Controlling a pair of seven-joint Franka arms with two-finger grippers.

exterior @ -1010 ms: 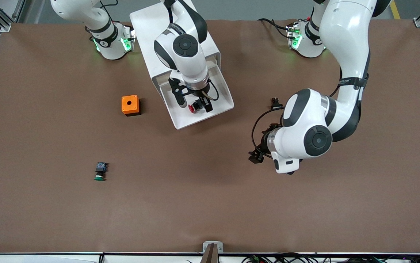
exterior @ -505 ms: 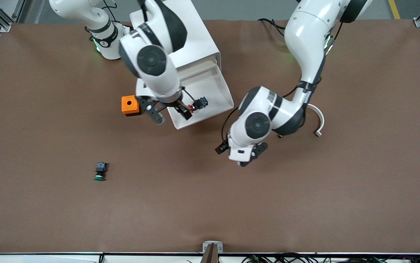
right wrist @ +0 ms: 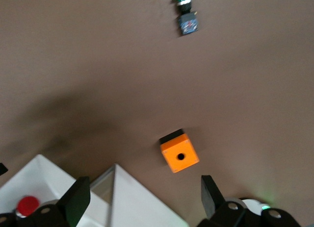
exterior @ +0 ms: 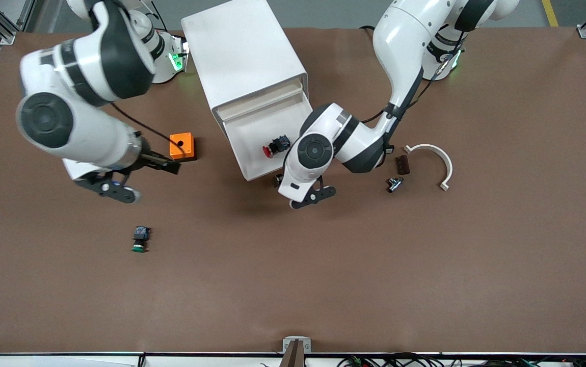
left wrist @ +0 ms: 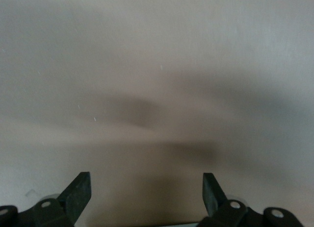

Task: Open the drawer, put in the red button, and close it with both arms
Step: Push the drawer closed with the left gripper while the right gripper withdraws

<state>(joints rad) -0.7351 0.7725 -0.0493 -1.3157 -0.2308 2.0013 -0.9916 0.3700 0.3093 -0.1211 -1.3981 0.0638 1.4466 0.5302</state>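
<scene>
The red button (exterior: 272, 148) lies on its side in the open drawer (exterior: 246, 153) of the white cabinet (exterior: 244, 56), free of both grippers. My left gripper (exterior: 299, 190) hangs low just in front of the drawer's front panel, fingers open and empty. In the left wrist view that gripper (left wrist: 147, 188) faces a blurred pale surface close up. My right gripper (exterior: 154, 182) is raised over the table beside the orange box (exterior: 182, 146), open and empty. The right wrist view shows the right gripper (right wrist: 144, 195) above the cabinet's corner (right wrist: 142, 202), with the red button (right wrist: 28, 205) at the edge.
A green-capped button (exterior: 140, 239) lies nearer the front camera than the orange box. Toward the left arm's end lie a white curved piece (exterior: 446, 158), a small dark block (exterior: 401, 164) and a small metal part (exterior: 394, 183).
My right gripper let go of the red button in the drawer and swung up and away toward its own end of the table. My left arm swept over to the drawer's front.
</scene>
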